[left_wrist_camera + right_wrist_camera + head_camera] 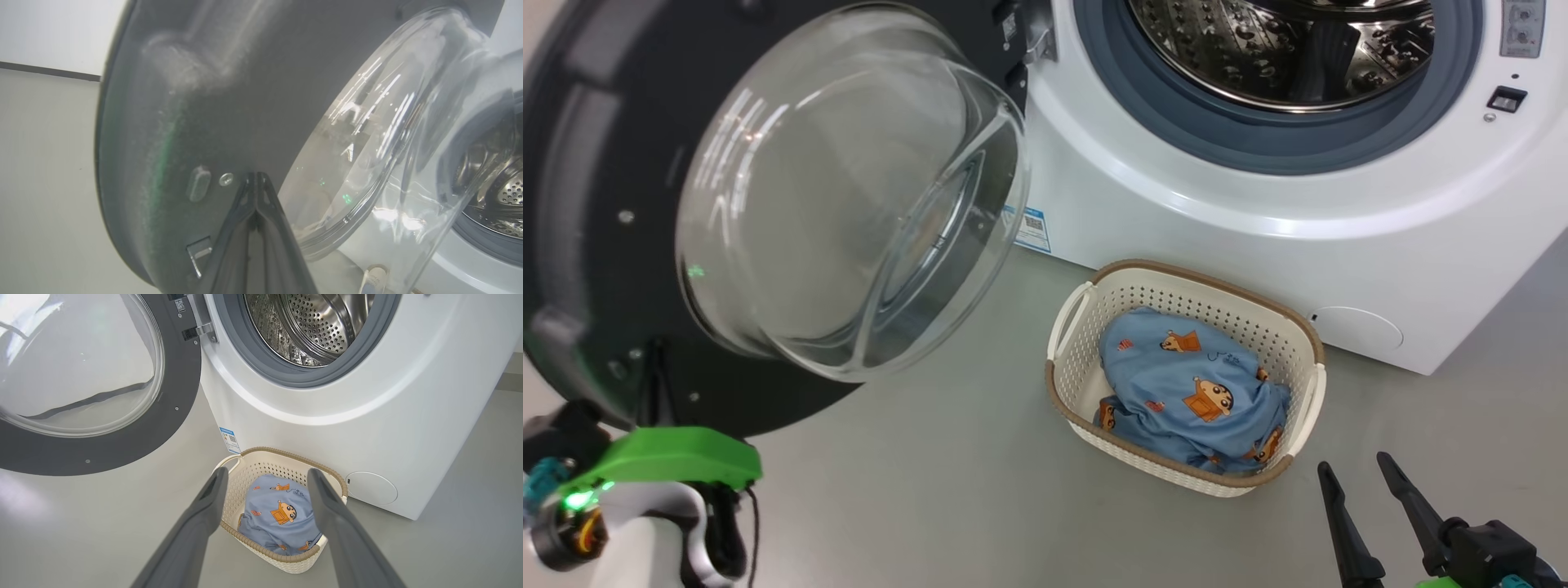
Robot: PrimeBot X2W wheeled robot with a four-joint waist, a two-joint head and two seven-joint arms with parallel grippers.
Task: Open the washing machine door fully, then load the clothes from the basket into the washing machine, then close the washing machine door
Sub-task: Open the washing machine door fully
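Looks like the door (605, 245) is open, with your left end effector (255, 179) clenched by it. Next, drop your released right end effector (267, 473) onto the clothes (278, 510) just ahead.

We count one washing machine (1176, 220), one washing machine door (572, 245), one basket (1176, 306), one bundle of clothes (1192, 384), and two grippers: the left gripper (256, 176) and the right gripper (1354, 462).

We read no clear words or numbers, we see a blue-and-white label (1031, 229) with a QR square low on the washing machine (1176, 220), print too small, a grey sticker (1522, 28) beside the drum opening, illegible, a small coded sticker (179, 304) on the washing machine door (179, 384) near its hinge
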